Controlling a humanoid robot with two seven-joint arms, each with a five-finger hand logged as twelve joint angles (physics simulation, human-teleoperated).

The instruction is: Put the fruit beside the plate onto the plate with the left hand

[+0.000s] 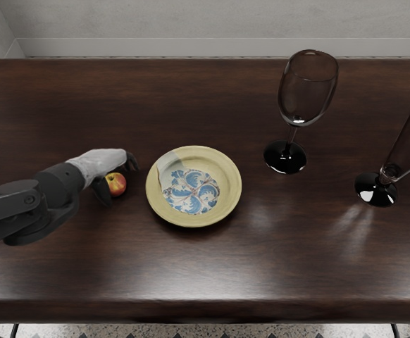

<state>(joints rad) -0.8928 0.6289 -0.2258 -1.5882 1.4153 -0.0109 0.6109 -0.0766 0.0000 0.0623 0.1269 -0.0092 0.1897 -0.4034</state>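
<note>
the left hand (106, 167) arches over a small red-and-yellow fruit (116, 184) on the dark worktop (205, 267). the fruit sits under the hand's outer edge and appears to touch it. from this angle it cannot be told whether the hand has closed on the fruit or only covers it. just beyond the hand lies the yellow plate (226, 179), apart from the fruit. two wine glasses (300, 105) stand well past the plate, far from the hand.
</note>
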